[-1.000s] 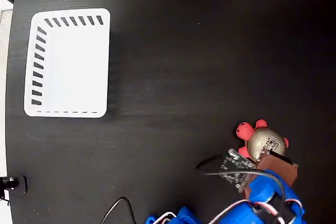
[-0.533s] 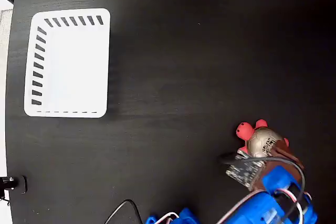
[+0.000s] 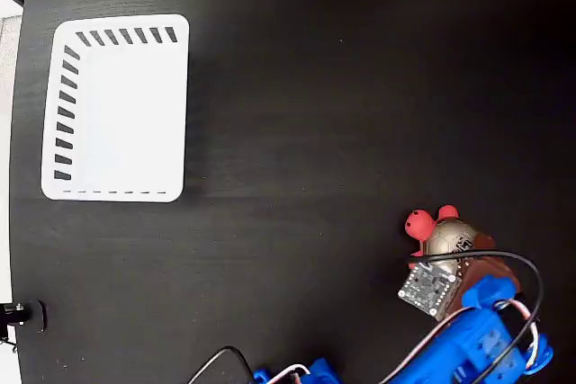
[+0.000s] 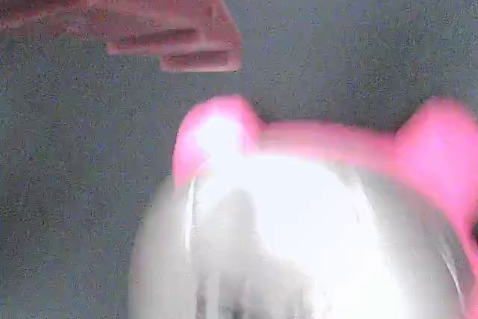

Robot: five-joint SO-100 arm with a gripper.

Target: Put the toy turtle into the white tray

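The small rounded toy turtle (image 3: pixel 447 238), beige-grey shelled with red-pink head, sits on the black tabletop (image 3: pixel 315 114) lower right, well apart from the white slotted plastic tray (image 3: pixel 117 105) upper left. The brown pincer (image 3: pixel 472 263) hovers over it; whether its jaws are spread is unclear. Centre on the shell before closing.

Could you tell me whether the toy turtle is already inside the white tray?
No, the toy turtle sits on the black table, far from the white tray.

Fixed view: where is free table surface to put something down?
Bare: the black table between the white slotted plastic tray and the red-footed toy turtle, also the tray's own floor. Crowded: the lower right, around the turtle and the blue arm's gripper.
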